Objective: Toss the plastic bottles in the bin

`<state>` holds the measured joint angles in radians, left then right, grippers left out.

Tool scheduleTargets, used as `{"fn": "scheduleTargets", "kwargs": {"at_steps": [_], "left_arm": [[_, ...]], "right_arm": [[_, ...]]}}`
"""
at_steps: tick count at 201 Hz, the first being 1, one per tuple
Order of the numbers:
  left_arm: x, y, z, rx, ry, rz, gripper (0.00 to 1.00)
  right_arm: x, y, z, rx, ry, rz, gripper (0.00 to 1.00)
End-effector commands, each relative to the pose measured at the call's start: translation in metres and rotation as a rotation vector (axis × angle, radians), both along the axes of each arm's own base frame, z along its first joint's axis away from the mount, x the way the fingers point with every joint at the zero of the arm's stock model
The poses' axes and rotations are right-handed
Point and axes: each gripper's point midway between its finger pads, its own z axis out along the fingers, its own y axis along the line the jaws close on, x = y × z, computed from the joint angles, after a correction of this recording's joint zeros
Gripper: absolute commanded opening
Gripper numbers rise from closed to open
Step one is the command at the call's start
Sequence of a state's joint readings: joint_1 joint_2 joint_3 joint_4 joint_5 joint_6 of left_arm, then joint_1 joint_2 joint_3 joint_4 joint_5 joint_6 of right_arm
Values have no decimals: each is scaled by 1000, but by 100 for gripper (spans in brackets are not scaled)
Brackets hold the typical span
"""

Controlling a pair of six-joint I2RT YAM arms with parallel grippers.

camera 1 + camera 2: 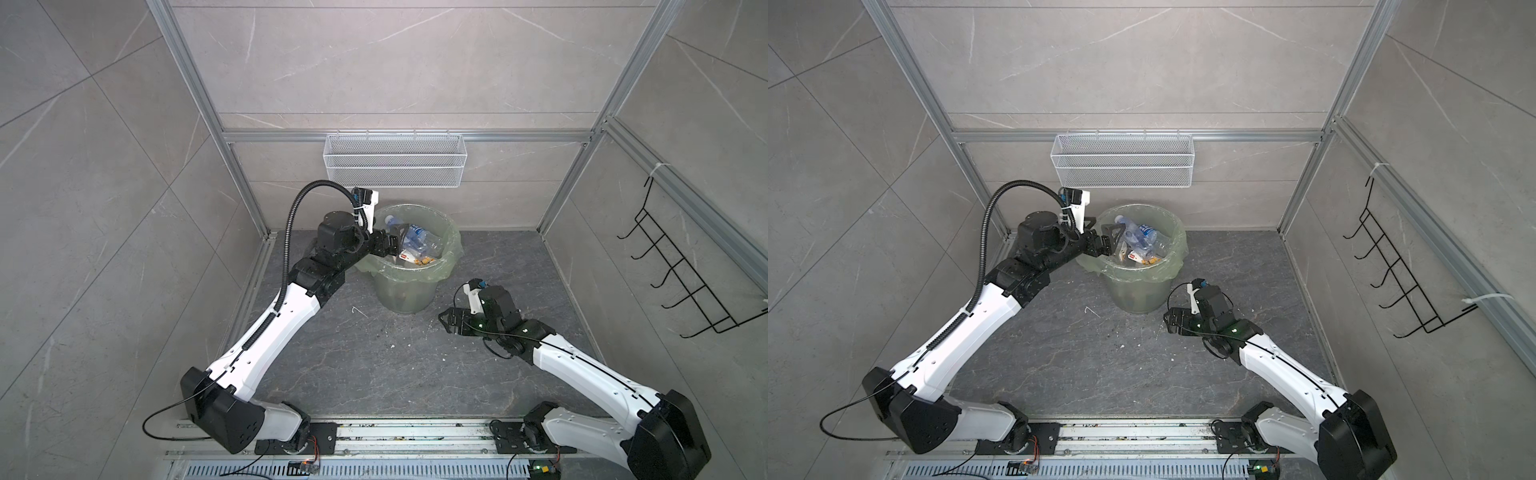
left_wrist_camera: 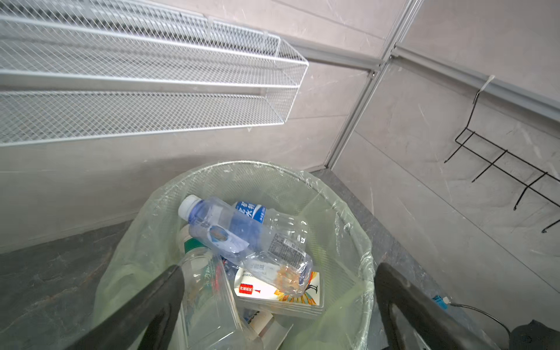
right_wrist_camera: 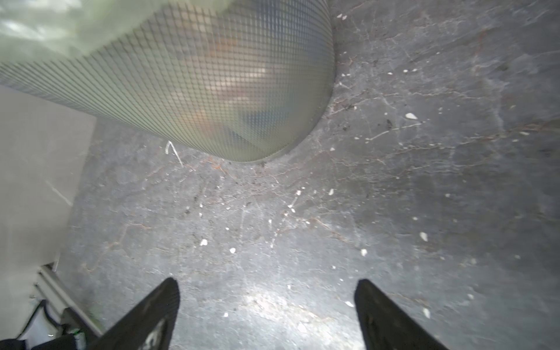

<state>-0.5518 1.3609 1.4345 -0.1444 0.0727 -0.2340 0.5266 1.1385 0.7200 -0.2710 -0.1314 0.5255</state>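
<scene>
The left gripper (image 2: pixel 280 268) holds its jaws wide apart over the bin (image 2: pixel 336 212), with plastic bottles (image 2: pixel 233 230) piled inside.

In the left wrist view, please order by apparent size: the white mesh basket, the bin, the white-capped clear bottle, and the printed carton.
1. bin
2. white mesh basket, though cut off by the frame
3. white-capped clear bottle
4. printed carton, partly covered, so unsure

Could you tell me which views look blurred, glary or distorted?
Right wrist view: the bin blurs toward its rim, glare whitens the floor by the right gripper. Left wrist view: the plastic bottles are sharp, the mesh basket bows. Both top views: evenly lit, frame posts splay.
</scene>
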Motion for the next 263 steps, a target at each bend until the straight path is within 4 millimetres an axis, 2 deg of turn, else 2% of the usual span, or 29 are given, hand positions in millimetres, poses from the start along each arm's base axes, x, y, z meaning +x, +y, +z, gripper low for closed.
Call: {"fn": "scheduleTargets", "kwargs": {"at_steps": [1,29,53,72,112,131,158,177,213,263], "left_arm": [[-7,24,17,-12,-66,86,100],[-5,60,2,-44,-27,174,100],[-1,99,-16,-77,24,260,100],[3,131,-33,-101,77,340,100],[7,180,-77,-148,209,516,100],[6,197,-96,-158,248,585,100],[3,212,-116,-117,247,654,99],[1,222,-127,-73,244,690,99],[1,234,-150,51,213,718,100],[-3,227,-175,152,57,642,100]], "right_arm": [[6,-14,11,-73,-29,-35,98],[16,-26,21,-122,-38,-74,99],[29,-47,30,-150,-39,-141,99],[40,-66,37,-166,-41,-187,99],[65,-96,51,-185,-53,-267,99],[76,-106,55,-187,-58,-301,99],[87,-122,62,-230,-93,-361,99],[91,-141,66,-250,-105,-423,99],[98,-161,66,-290,-162,-479,99],[99,-172,62,-379,-312,-465,99]]}}
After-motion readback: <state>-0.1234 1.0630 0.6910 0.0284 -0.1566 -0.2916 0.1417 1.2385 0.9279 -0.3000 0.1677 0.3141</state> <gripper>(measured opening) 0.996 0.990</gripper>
